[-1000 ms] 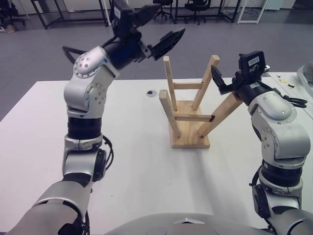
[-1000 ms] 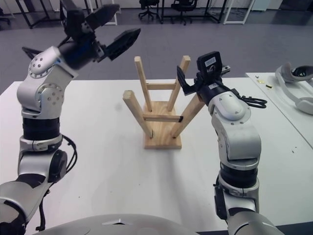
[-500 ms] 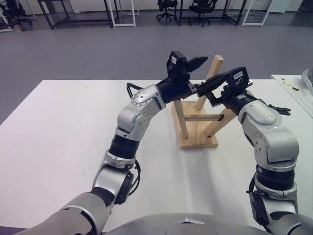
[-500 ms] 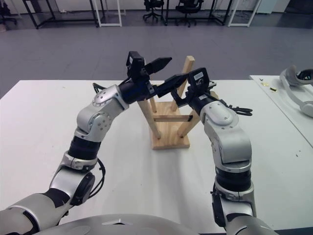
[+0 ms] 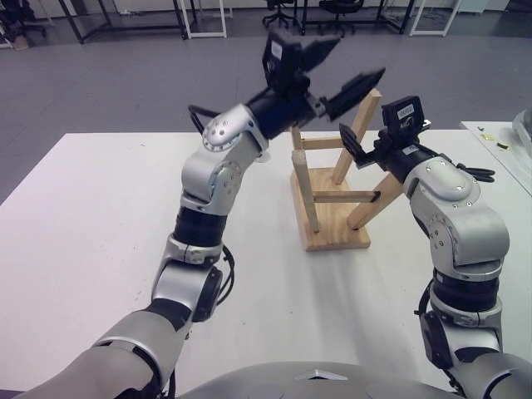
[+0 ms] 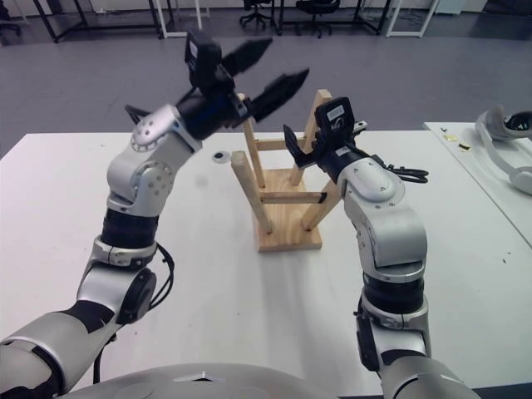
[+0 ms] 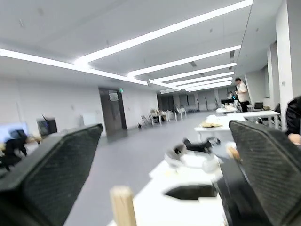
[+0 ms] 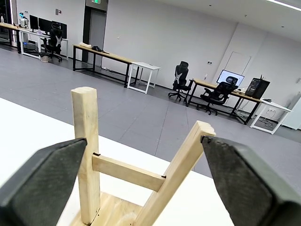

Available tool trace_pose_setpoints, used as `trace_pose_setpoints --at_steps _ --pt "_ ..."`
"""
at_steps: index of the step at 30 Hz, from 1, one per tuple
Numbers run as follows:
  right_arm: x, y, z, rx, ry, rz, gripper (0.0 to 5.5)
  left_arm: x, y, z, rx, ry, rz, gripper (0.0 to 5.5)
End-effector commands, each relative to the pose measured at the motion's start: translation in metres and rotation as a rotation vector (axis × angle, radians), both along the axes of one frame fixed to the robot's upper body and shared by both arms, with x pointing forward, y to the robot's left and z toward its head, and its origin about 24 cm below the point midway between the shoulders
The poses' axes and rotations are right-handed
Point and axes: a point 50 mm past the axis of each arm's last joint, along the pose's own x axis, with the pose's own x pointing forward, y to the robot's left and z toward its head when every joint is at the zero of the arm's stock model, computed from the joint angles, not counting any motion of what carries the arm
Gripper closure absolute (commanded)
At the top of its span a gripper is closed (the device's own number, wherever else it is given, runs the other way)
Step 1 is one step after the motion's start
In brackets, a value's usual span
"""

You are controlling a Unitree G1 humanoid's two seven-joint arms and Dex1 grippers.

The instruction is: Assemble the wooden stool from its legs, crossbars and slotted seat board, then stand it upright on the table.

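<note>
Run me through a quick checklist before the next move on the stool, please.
1. All legs and crossbars joined to seat: ok, as far as shown.
2. Upright stool: not ok; it rests on its seat, legs up.
3. Open left gripper: ok, raised above the legs.
4. Open right gripper: ok, by the right-side legs.
5. Hold on stool for flipping: not ok; neither gripper grips it.
6. Bare table beside stool: ok.

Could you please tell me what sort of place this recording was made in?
Probably an open-plan office or lab: black swivel office chairs beside long wooden-topped desks, a lit computer monitor, and long ceiling strip lights over a wide grey floor.
</note>
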Motion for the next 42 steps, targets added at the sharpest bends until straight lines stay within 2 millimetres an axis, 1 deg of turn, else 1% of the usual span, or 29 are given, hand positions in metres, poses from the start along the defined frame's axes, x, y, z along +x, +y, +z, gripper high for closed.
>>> trace_pose_setpoints --at_steps 1,4,6,8,9,10,15,17,19,20,21,23,25,27,28,29,30,31,32,33,34,35,36,37,38,39,40,42 --pt "-0.001 0.006 0.004 0.000 -0.009 0.013 0.97 -0.006 -0.003 0.009 0.021 -0.074 0.055 0.55" --pt "-0.001 0.005 0.019 -0.007 -0.054 0.018 0.97 -0.009 -0.019 -0.026 0.055 0.021 0.020 0.55" --pt "0.000 0.005 0.027 -0.009 -0.076 0.018 0.97 -0.010 -0.034 -0.063 0.079 0.171 -0.022 0.55" --pt "0.001 0.006 0.031 -0.009 -0.087 0.020 0.97 -0.019 -0.052 -0.121 0.164 0.359 -0.084 0.55" --pt "0.001 0.005 0.033 -0.008 -0.092 0.016 0.97 -0.024 -0.057 -0.138 0.175 0.416 -0.102 0.55" --pt "0.001 0.004 0.033 -0.008 -0.094 0.010 0.97 -0.027 -0.058 -0.144 0.181 0.437 -0.110 0.55" --pt "-0.001 0.003 0.032 -0.003 -0.093 -0.006 0.97 -0.016 -0.049 -0.125 0.175 0.351 -0.075 0.55" --pt "0.000 0.002 0.033 -0.002 -0.097 -0.011 0.97 -0.016 -0.044 -0.109 0.166 0.294 -0.073 0.55" --pt "0.000 0.000 0.038 0.013 -0.110 -0.010 0.97 -0.018 -0.040 -0.080 0.130 0.201 -0.085 0.55" --pt "0.000 0.001 0.043 0.040 -0.117 -0.001 0.97 -0.020 -0.039 -0.062 0.101 0.160 -0.094 0.55" --pt "0.000 0.001 0.049 0.066 -0.132 0.009 0.97 -0.022 -0.036 -0.041 0.059 0.112 -0.094 0.55" --pt "-0.001 0.001 0.065 0.140 -0.175 0.027 0.97 -0.027 -0.029 -0.003 -0.023 0.025 -0.080 0.55" --pt "-0.002 -0.004 0.088 0.213 -0.264 0.021 0.97 -0.029 -0.019 0.029 -0.092 -0.064 -0.025 0.55" --pt "-0.002 -0.014 0.105 0.240 -0.355 -0.025 0.97 -0.027 -0.006 0.048 -0.142 -0.121 0.056 0.55" --pt "-0.002 -0.020 0.112 0.242 -0.403 -0.059 0.97 -0.022 0.003 0.054 -0.158 -0.136 0.119 0.55" --pt "-0.003 -0.025 0.117 0.249 -0.436 -0.081 0.97 -0.017 0.012 0.058 -0.167 -0.145 0.178 0.55" --pt "-0.002 -0.028 0.117 0.261 -0.445 -0.093 0.97 -0.010 0.020 0.056 -0.169 -0.116 0.227 0.55" --pt "0.002 -0.028 0.107 0.257 -0.414 -0.102 0.97 -0.001 0.025 0.044 -0.157 -0.060 0.273 0.55" --pt "0.006 -0.028 0.092 0.261 -0.362 -0.108 0.97 0.006 0.027 0.028 -0.134 0.016 0.291 0.55" --pt "0.013 -0.028 0.063 0.280 -0.253 -0.120 0.97 0.015 0.026 -0.004 -0.096 0.149 0.311 0.55" --pt "0.018 -0.028 0.031 0.313 -0.130 -0.140 0.97 0.021 0.021 -0.042 -0.063 0.315 0.307 0.55" --pt "0.019 -0.028 -0.004 0.351 0.011 -0.157 0.97 0.018 0.010 -0.088 0.025 0.494 0.258 0.55" --pt "0.015 -0.026 -0.030 0.391 0.121 -0.167 0.97 0.008 -0.001 -0.134 0.110 0.677 0.201 0.55" --pt "0.011 -0.023 -0.044 0.429 0.179 -0.172 0.97 -0.006 -0.010 -0.166 0.184 0.798 0.134 0.55" --pt "0.009 -0.021 -0.048 0.440 0.197 -0.169 0.97 -0.019 -0.014 -0.187 0.220 0.883 0.101 0.55" --pt "0.009 -0.021 -0.046 0.448 0.192 -0.171 0.97 -0.026 -0.016 -0.193 0.233 0.902 0.077 0.55" --pt "0.010 -0.022 -0.043 0.448 0.182 -0.174 0.97 -0.025 -0.014 -0.189 0.212 0.896 0.080 0.55" --pt "0.012 -0.024 -0.039 0.443 0.169 -0.181 0.97 -0.016 -0.007 -0.175 0.197 0.827 0.123 0.55"
